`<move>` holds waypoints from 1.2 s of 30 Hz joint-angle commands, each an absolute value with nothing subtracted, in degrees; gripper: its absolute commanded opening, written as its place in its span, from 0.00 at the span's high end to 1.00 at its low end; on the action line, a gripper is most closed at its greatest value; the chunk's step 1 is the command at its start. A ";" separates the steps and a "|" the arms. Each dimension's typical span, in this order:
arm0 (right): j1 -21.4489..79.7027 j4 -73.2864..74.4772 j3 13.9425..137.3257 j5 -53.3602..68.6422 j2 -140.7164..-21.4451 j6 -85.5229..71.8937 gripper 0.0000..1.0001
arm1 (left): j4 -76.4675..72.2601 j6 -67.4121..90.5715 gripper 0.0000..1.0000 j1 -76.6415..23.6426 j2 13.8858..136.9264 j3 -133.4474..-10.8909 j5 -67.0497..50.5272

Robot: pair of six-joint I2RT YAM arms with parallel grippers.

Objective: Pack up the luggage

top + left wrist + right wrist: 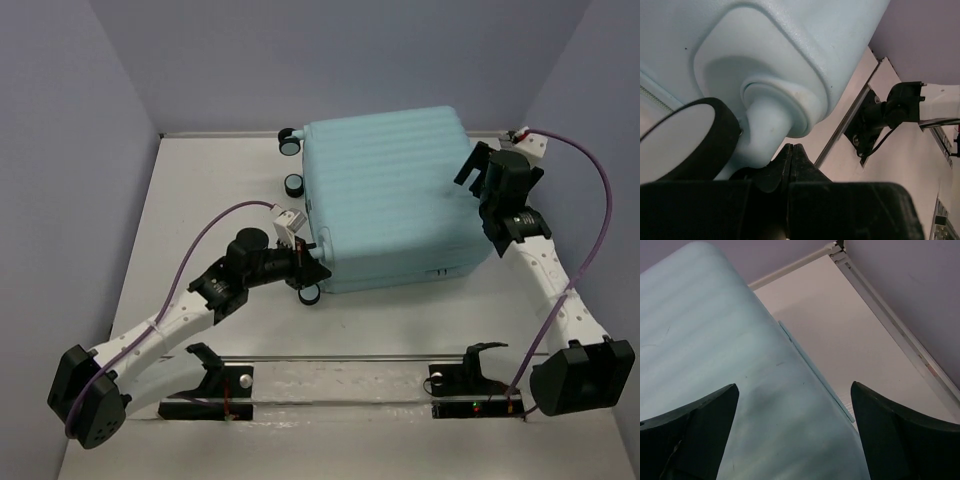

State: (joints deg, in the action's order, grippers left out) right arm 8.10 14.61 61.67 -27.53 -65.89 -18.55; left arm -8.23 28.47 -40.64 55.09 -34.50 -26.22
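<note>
Overhead, the luggage (385,200) lay flat and closed on the table (200,180), toward the far right, ribbed shell up and caster wheels (294,184) pointing left. The left gripper (305,262) sat against its near-left corner, just above the near wheel (310,295). The right gripper (480,190) hung at the case's right edge. Two black stands (210,375) stood along the near edge with a clear strip (340,370) between them, well apart from the case. A purple cable (200,240) looped off each arm.

The left wrist view showed what the overhead could not: the left gripper (791,150) had its jaws pressed together on nothing, tips just under the pale stem of a caster wheel (685,135), with the shell (790,40) filling the frame above. One black stand (890,112) showed beyond, across bare table.

The right wrist view gave the other side. The right gripper (795,390) stood with its jaws spread wide and empty — one finger (695,430) over the shell (700,340), the other past its edge, with the case's seam (810,365) between them. Whether either finger touched the shell could not be told.
</note>
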 commanded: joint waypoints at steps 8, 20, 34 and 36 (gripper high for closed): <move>4.48 16.96 72.41 11.74 -82.86 -16.79 0.02 | -11.07 28.65 0.94 -41.22 53.17 -35.95 -25.32; 15.73 19.86 99.65 34.02 -111.26 -13.27 0.10 | -15.73 29.79 0.94 -48.86 58.35 -38.05 -24.44; 15.91 17.93 102.49 16.62 -104.86 -11.69 0.00 | 22.30 19.96 0.09 -44.84 44.39 -57.21 5.17; 15.30 17.93 100.56 15.48 -100.92 -11.25 0.00 | 28.90 18.12 0.04 -41.32 43.34 -58.09 7.47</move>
